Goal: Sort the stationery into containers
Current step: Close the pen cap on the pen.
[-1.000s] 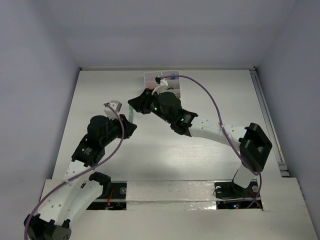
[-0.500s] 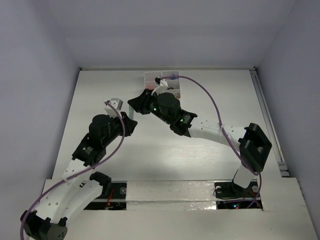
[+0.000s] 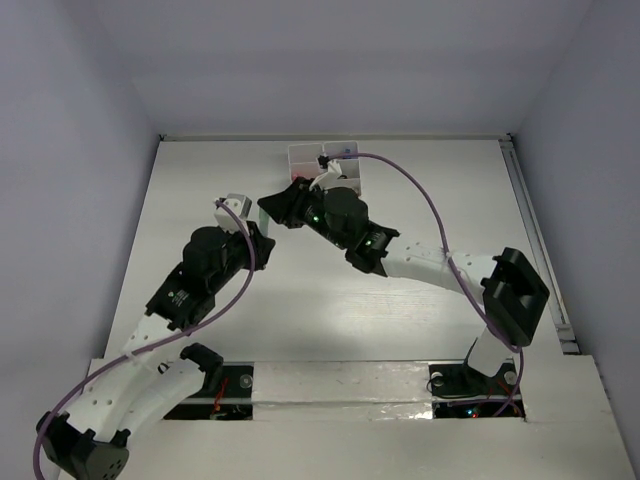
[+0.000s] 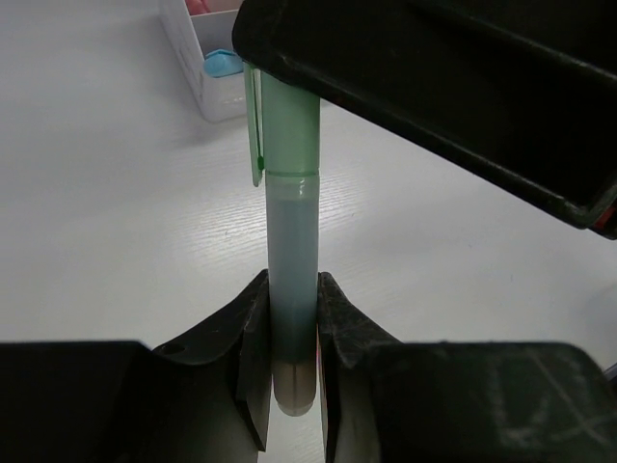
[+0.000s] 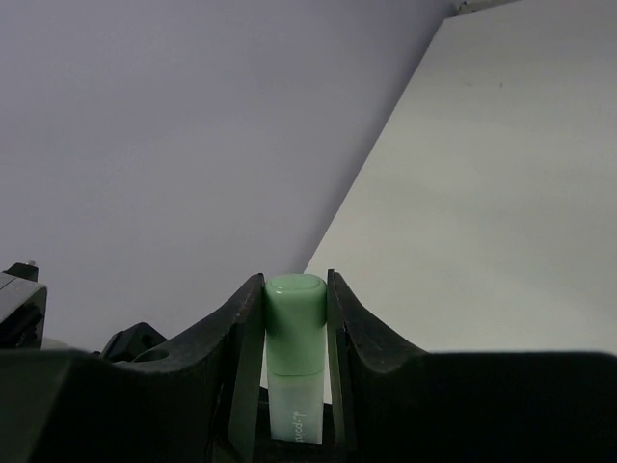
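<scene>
A pale-green marker (image 4: 292,193) is held at both ends above the table. My left gripper (image 4: 292,289) is shut on its grey-blue barrel near the tail. My right gripper (image 5: 294,289) is shut on its green cap (image 5: 294,309). In the top view the two grippers meet left of centre, the left gripper (image 3: 260,240) just below the right gripper (image 3: 272,205), and the marker is partly visible between them. The white organiser box (image 3: 322,160) stands at the back middle. In the left wrist view the box (image 4: 198,68) shows a blue-capped item (image 4: 224,64) inside. The other stationery is in the box.
The right arm's purple cable (image 3: 420,200) arcs over the table behind the grippers. A small white-grey part (image 3: 232,207) sits on the left arm near its wrist. A rail (image 3: 530,240) runs along the table's right edge.
The left arm has moved forward and slightly right, bringing its gripper closer under the right gripper. The right gripper has shifted a little right.
</scene>
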Controlling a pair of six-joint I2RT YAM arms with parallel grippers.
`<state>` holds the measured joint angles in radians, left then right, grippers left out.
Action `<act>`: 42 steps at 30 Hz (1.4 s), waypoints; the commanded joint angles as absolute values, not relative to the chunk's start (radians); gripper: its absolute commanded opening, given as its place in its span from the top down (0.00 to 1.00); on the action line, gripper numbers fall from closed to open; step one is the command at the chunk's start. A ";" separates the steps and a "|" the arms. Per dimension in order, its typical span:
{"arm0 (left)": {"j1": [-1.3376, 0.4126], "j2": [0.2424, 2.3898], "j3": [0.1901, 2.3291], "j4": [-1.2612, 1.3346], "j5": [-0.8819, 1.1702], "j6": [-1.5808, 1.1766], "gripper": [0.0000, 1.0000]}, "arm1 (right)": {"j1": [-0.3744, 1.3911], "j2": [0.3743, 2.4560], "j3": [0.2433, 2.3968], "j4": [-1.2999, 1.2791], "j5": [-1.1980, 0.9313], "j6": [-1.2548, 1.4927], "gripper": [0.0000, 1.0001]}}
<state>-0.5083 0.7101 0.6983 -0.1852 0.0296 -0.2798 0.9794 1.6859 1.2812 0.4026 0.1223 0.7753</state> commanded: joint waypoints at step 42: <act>-0.535 1.009 1.245 0.048 -0.048 -0.143 1.00 | 1.129 1.640 0.864 0.522 -0.215 0.842 1.00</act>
